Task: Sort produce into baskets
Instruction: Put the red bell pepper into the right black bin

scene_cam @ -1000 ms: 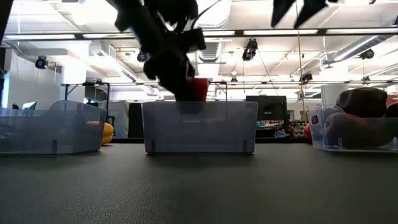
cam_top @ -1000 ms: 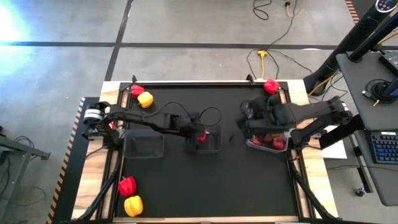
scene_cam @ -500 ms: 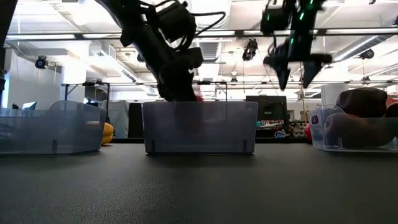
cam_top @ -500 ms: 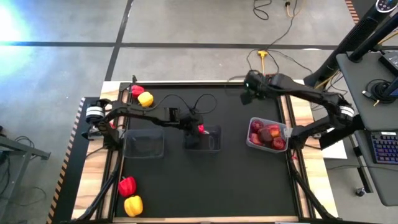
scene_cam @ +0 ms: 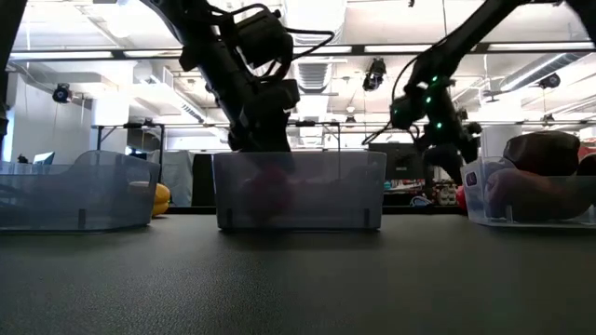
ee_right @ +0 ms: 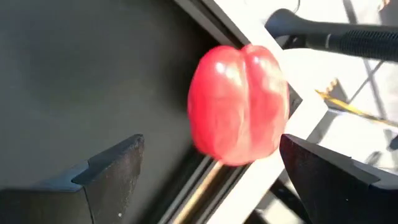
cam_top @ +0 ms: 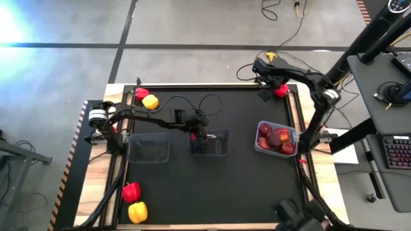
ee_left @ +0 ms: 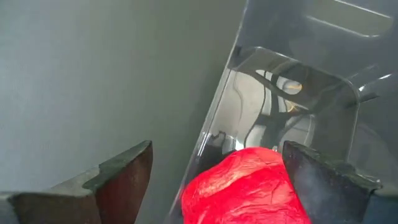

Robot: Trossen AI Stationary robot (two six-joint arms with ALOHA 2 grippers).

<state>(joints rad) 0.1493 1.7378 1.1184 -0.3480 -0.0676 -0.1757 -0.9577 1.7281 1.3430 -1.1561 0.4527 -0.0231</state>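
My left gripper [cam_top: 194,136] [ee_left: 217,180] is open over the left end of the middle see-through tub [cam_top: 217,145]. A bright red pepper [ee_left: 242,186] lies between its spread fingers inside the tub and shows through the wall in the low view [scene_cam: 270,191]. My right gripper [cam_top: 264,90] [ee_right: 211,174] is open at the table's far right corner. Another red pepper [ee_right: 239,102] [cam_top: 280,90] lies just ahead of it on the table's edge frame. The right tub [cam_top: 290,136] holds several dark maroon apples [cam_top: 273,140]. The left tub [cam_top: 149,149] has nothing in it.
A red pepper [cam_top: 141,94] and a yellow pepper [cam_top: 150,102] lie at the far left corner. A red one [cam_top: 131,191] and a yellow one [cam_top: 137,212] lie at the near left. The black mat [cam_top: 218,186] is bare in front of the tubs.
My right gripper has swung from above the right tub toward the table's far edge, up to the red pepper at the far right corner. My left gripper has gone down at the middle tub, and its red pepper has passed from rim height down into the tub.
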